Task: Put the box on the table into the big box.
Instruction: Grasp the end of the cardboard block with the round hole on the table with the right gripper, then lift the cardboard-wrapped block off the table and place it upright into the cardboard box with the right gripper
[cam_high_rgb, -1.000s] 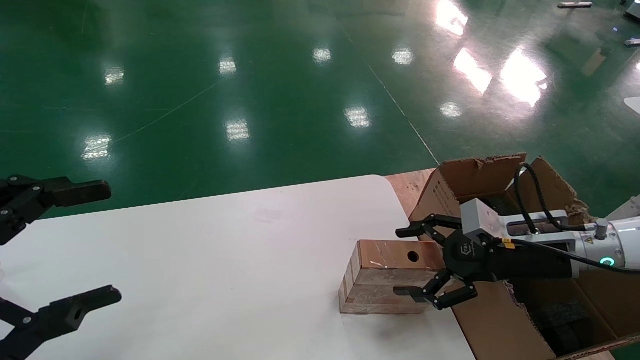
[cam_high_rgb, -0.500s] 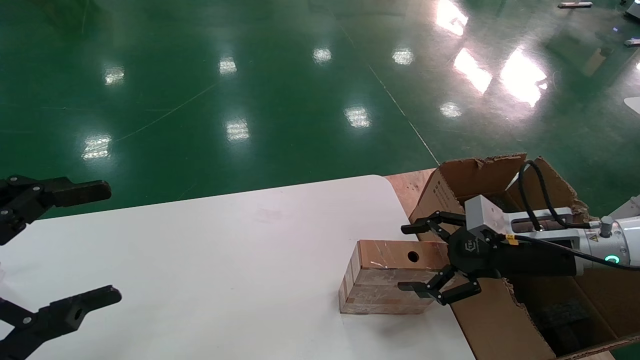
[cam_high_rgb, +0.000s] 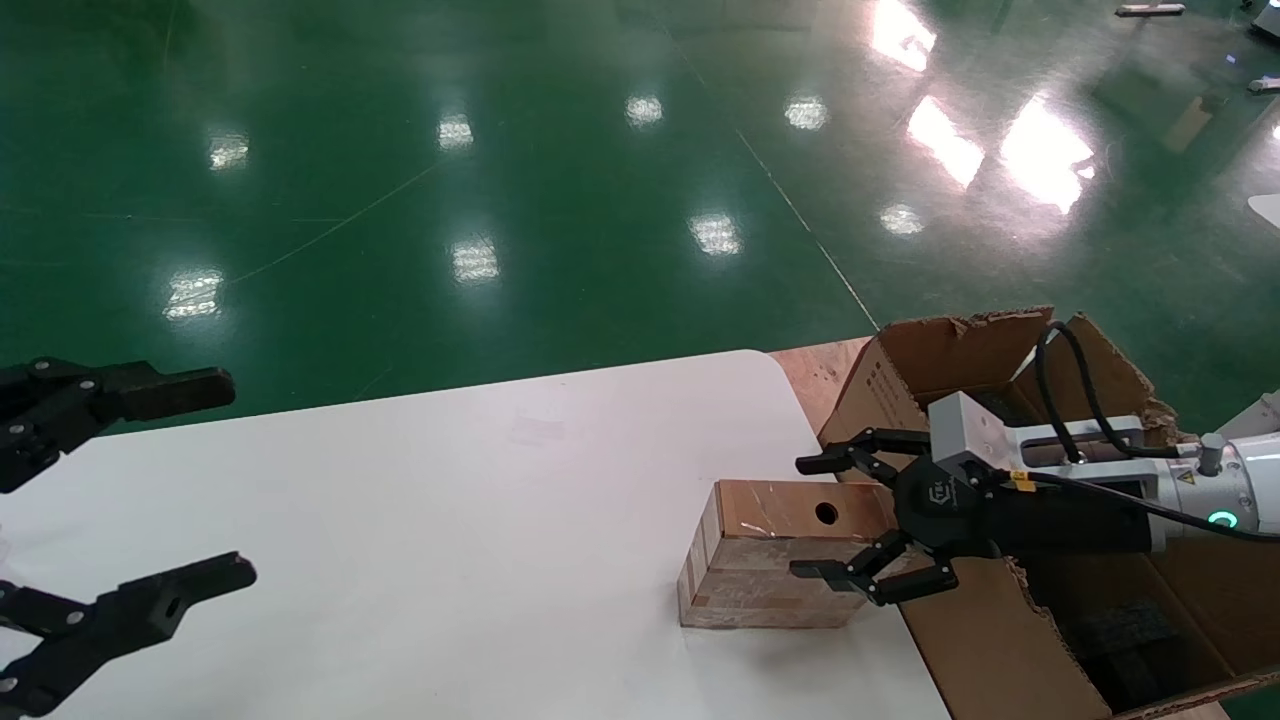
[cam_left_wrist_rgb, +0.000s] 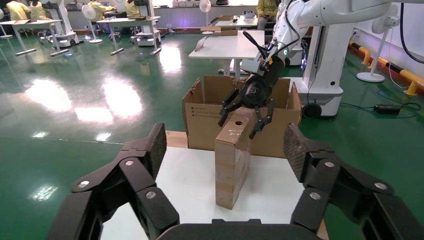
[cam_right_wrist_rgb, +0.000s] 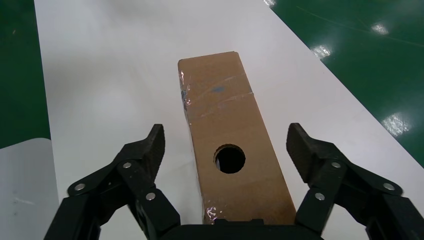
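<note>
At the table (cam_high_rgb: 450, 520) edge, right claw (cam_high_rgb: 818, 518) wide astride the box (cam_high_rgb: 770, 555).

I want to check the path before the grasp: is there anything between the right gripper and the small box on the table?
Nothing visible. The right gripper is open, its fingers on either side of the box at the end nearest the big box. The left gripper is open, far off over the table.
</note>
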